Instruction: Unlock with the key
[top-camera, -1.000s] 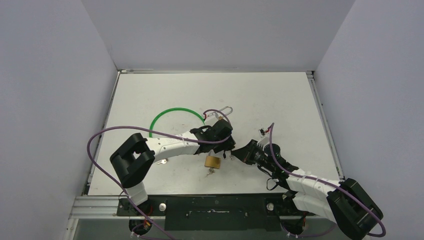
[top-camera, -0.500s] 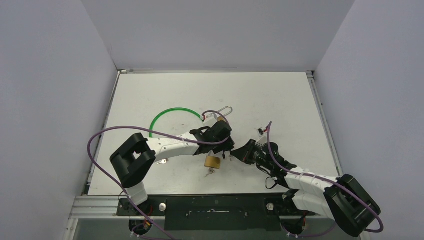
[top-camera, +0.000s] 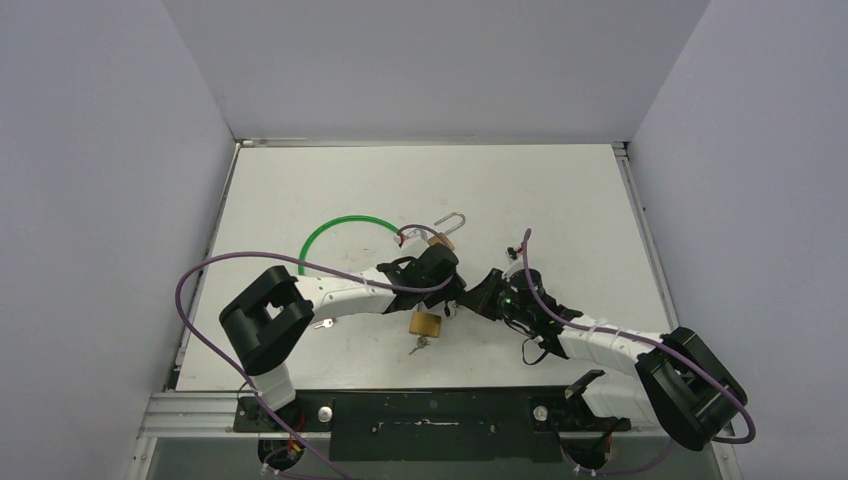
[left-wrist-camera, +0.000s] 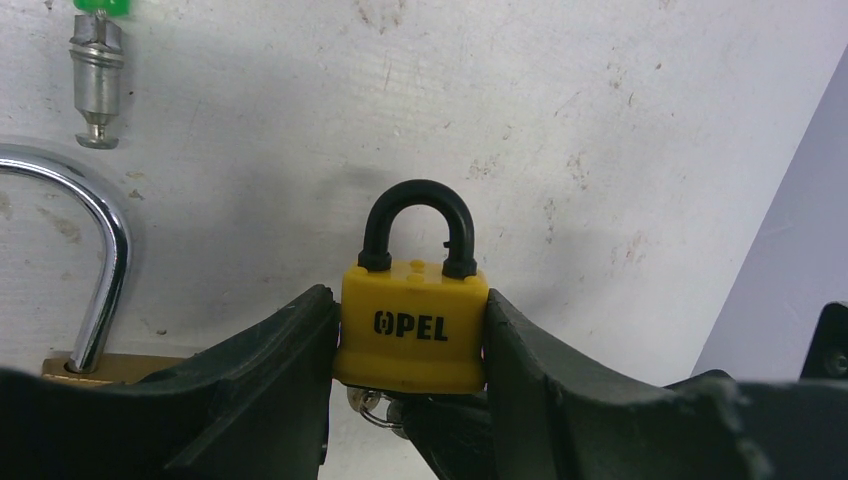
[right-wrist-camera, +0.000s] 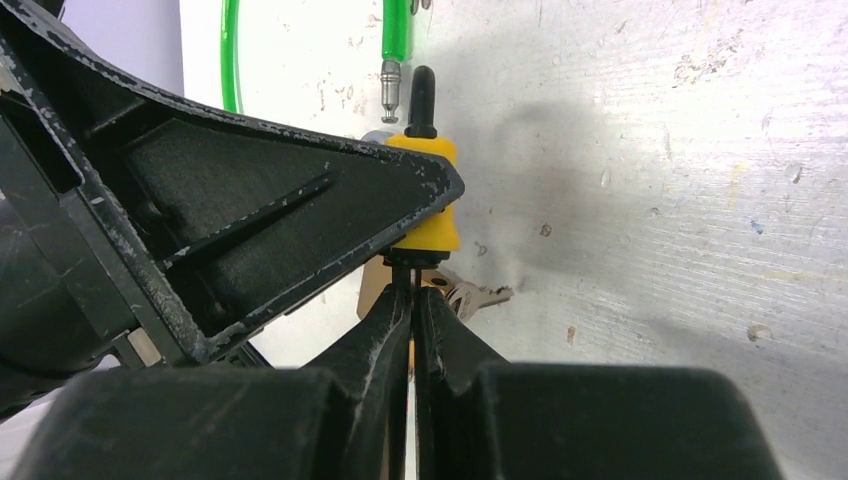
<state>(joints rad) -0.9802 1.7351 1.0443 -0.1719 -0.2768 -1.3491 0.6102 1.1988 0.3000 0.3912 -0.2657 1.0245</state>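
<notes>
The yellow padlock (left-wrist-camera: 410, 325) sits low centre in the left wrist view, upright, its black shackle (left-wrist-camera: 415, 192) pointing at the frame's top. The left gripper (left-wrist-camera: 408, 305), half spread, clamps its sides; the right gripper (right-wrist-camera: 412, 300) is pinched tight under its base, beside a silver key (right-wrist-camera: 472, 294)

Matt plastic casing – yellow padlock (left-wrist-camera: 410, 325), glossy chrome shackle – brass padlock (top-camera: 441, 241), scuffed, pitted white table (left-wrist-camera: 600, 120)

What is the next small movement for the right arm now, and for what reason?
Probably open the right gripper. It is shut just under the yellow padlock, seemingly on the key, the left gripper clamps the padlock's body, and the black shackle sits closed.
</notes>
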